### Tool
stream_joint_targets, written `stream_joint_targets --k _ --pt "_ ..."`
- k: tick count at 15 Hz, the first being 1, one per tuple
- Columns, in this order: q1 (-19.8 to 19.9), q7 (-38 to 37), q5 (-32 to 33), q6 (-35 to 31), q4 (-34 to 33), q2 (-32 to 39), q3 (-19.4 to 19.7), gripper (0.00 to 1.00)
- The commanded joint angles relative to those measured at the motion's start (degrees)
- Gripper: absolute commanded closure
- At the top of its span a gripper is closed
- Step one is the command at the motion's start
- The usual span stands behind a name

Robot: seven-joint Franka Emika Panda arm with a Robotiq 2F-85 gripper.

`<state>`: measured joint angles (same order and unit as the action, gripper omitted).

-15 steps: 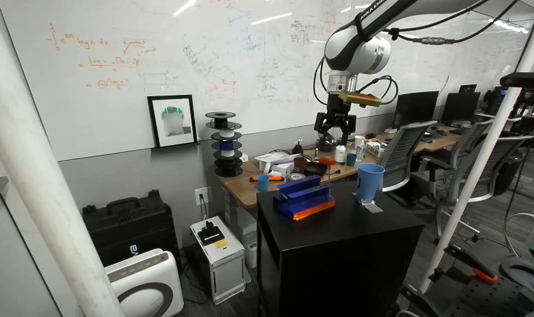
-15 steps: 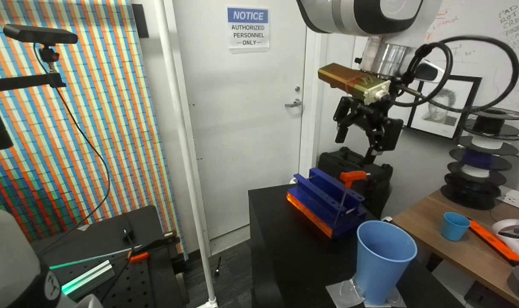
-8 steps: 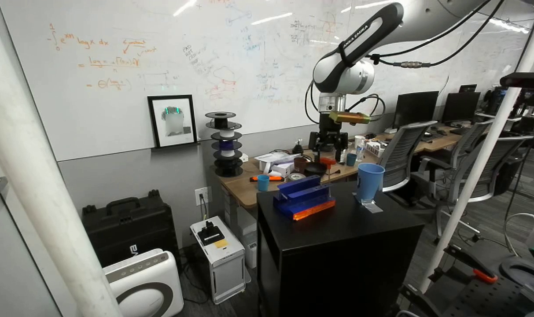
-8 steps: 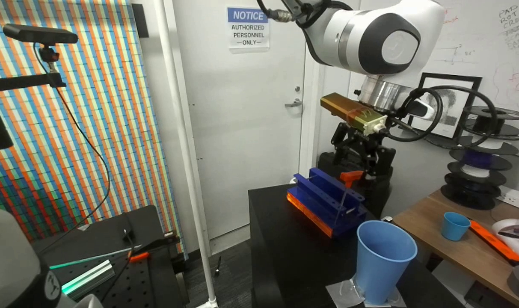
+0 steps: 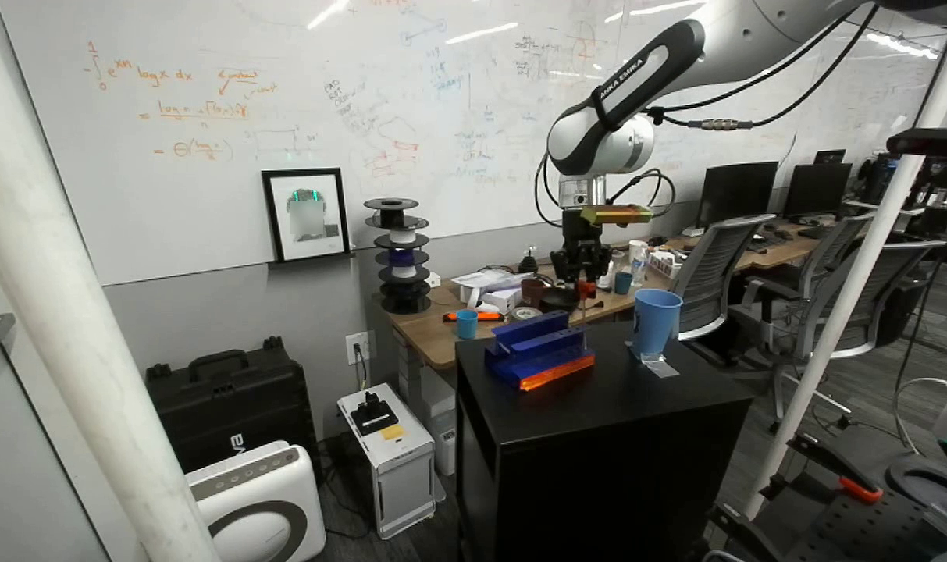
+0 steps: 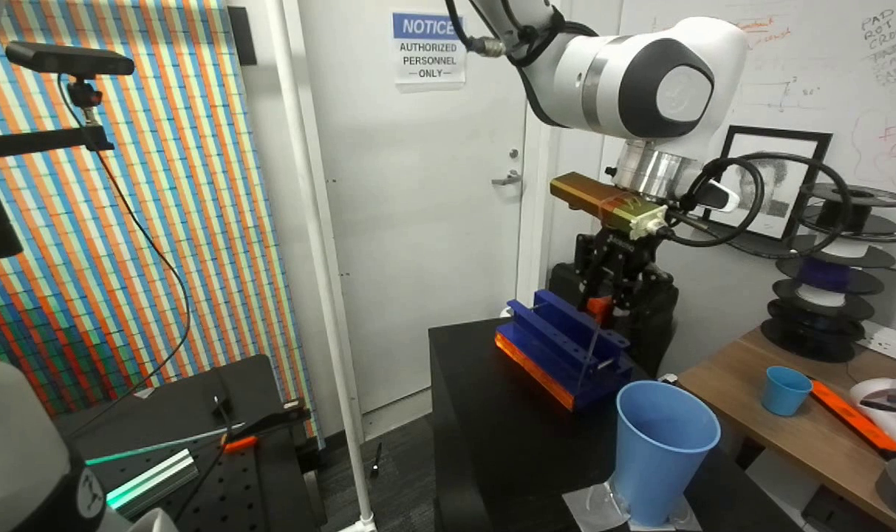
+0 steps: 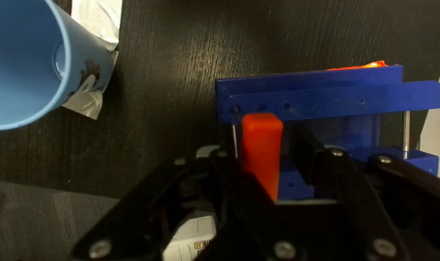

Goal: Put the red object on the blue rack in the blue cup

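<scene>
Rack (image 5: 547, 343) and cup (image 5: 656, 321) stand on the black tabletop (image 5: 582, 410) in an exterior view, the rack to the left and the cup to the right, the two apart. An orange strip (image 5: 557, 373) runs along the rack's near side, and clear tape (image 5: 659, 364) lies at the cup's foot. Over the rack's right end is the gripper (image 5: 585, 284), with the red handle of the tool (image 5: 587, 291) between its jaws. On the far side, a wooden desk (image 5: 426, 336) carries a small cup (image 5: 466, 324) and, at its left end, stacked spools (image 5: 403, 257).

In an exterior view with a door (image 6: 418, 222) and a notice (image 6: 428, 48) on it, the cup stands near and upright, the rack farther off and to the left. The tool's thin shaft runs down at the rack's end nearest the cup; whether it passes through a hole is too small to tell. A striped sheet (image 6: 211, 185) covers the far left.

In the wrist view the cup is at the far left and the rack at the right, with a metal rod (image 7: 406, 130) across its right end. The handle stands over the rack's left end. Around it the jaws are narrow, one on each side; a strip of blue shows between the handle and the jaw on the right. They are blurred, so I cannot tell whether they grip it.
</scene>
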<state>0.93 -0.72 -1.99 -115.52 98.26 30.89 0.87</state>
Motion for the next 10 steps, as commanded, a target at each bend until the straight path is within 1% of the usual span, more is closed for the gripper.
stream_joint_targets --k 1,2,3,5,10 --pt "0.0 -0.1 2.5 2.7 -1.0 -2.1 1.0 0.84" --pt "0.1 0.0 2.9 3.0 -0.9 -2.7 1.2 0.93" --pt "0.3 0.2 3.3 3.2 -0.6 -3.4 1.4 0.99" --pt "0.8 0.8 2.8 4.3 -0.5 -4.9 1.3 0.95" --pt "0.6 0.7 2.3 7.6 0.7 -11.9 0.8 0.95"
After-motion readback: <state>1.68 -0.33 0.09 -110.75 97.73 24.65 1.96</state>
